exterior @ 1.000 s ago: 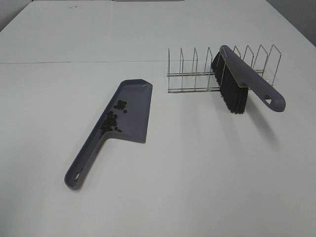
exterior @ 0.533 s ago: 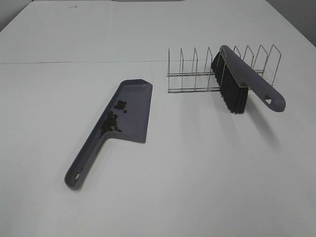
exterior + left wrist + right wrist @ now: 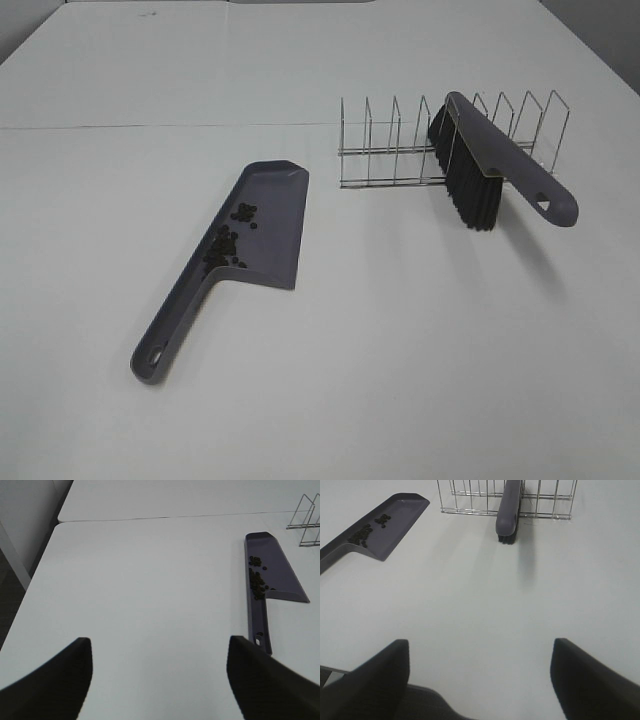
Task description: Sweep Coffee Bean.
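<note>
The coffee beans [image 3: 225,245] lie in a small dark cluster inside the grey dustpan [image 3: 275,210], which rests flat on the white table with its handle toward the front left. A grey brush [image 3: 500,160] with black bristles leans in the wire rack [image 3: 390,150]. Neither arm shows in the high view. In the left wrist view my left gripper [image 3: 160,680] is open and empty, well back from the dustpan [image 3: 282,577] and beans [image 3: 257,580]. My right gripper [image 3: 480,680] is open too, with bare table between its fingers, far from the brush [image 3: 509,510] and dustpan [image 3: 395,520].
A seam [image 3: 160,126] runs across the table behind the dustpan. The table's left edge [image 3: 37,575] drops to the floor in the left wrist view. The rack [image 3: 545,500] stands at the back right.
</note>
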`<state>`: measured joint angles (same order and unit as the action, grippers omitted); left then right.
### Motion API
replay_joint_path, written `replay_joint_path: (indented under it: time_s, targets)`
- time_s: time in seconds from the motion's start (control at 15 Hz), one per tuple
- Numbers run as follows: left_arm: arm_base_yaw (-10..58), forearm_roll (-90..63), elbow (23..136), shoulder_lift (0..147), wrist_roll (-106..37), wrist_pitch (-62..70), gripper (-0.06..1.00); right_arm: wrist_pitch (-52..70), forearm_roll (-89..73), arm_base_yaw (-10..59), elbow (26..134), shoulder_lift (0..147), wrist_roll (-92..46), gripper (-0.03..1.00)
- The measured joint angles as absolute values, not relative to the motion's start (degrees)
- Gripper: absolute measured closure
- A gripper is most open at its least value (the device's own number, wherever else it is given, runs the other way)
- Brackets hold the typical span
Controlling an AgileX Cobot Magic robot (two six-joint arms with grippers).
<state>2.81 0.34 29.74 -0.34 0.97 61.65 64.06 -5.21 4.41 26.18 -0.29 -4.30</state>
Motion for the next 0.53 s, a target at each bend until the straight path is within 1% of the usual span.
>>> replay_joint_path:
  time_s: [0.13, 0.2, 0.27, 0.33, 0.53]
  targets:
    - [1.78, 2.06, 29.74, -0.34, 2.58, 61.65, 0.02, 63.94, -5.21, 4.41, 26.18, -0.29, -4.35, 0.13]
    - [0.69, 2.29, 29.74, -0.34, 2.69, 61.65, -0.02, 63.94, -5.21, 4.41, 26.18, -0.29, -4.41, 0.09]
    - [-0.06, 2.23, 29.74, -0.34, 2.81, 61.65, -0.03, 63.94, -5.21, 4.41, 26.18, -0.29, -4.41, 0.05]
    - [-0.34, 2.18, 29.74, -0.34, 2.64, 61.65, -0.04, 63.94, -5.21, 4.41, 26.18, -0.29, -4.41, 0.03]
    - [-0.57, 0.0, 29.74, -0.34, 0.52, 61.65, -0.05, 63.88, -5.21, 4.41, 26.18, -0.29, -4.41, 0.02]
